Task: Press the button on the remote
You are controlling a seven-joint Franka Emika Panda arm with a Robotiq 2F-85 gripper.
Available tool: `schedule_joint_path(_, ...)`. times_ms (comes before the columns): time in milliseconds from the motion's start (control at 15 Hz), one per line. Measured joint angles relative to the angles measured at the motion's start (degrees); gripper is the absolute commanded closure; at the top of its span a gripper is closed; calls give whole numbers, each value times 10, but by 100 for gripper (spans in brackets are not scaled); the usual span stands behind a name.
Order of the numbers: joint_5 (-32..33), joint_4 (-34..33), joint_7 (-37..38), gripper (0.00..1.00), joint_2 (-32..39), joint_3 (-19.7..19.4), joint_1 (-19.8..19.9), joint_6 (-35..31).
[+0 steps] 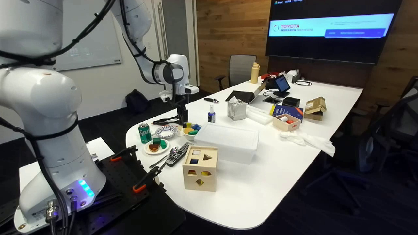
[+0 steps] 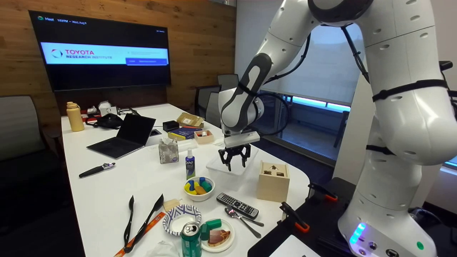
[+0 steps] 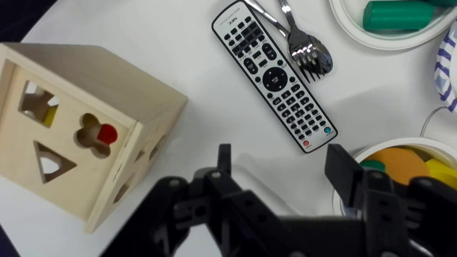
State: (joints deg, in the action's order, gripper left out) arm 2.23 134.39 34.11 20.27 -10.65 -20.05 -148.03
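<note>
The remote (image 3: 275, 78) lies flat on the white table, a slim bar with a black edge, grey face and many dark buttons. A red and a teal button sit at its end nearest my gripper (image 3: 278, 157) in the wrist view. It also shows in both exterior views (image 1: 178, 155) (image 2: 238, 206). My gripper is open with nothing between its fingers. It hangs above the table, apart from the remote, and shows in both exterior views (image 1: 184, 124) (image 2: 236, 166). In the wrist view the remote's near end lies just beyond the fingertips.
A wooden cube box (image 3: 89, 125) stands beside the remote. A fork and spoon (image 3: 307, 53) lie along its other side. A bowl of blocks (image 2: 199, 189), a plate (image 2: 228, 242), a Sprite can (image 1: 144, 133), a spray bottle (image 2: 190, 165) and a white box (image 1: 228, 137) stand nearby.
</note>
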Motion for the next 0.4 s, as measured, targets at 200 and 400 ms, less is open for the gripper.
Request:
schedule_joint_path(200,34,-8,-2,0,-30,12,18,35)
schedule_joint_path(400,43,-17,-16,0,-42,32,44,53)
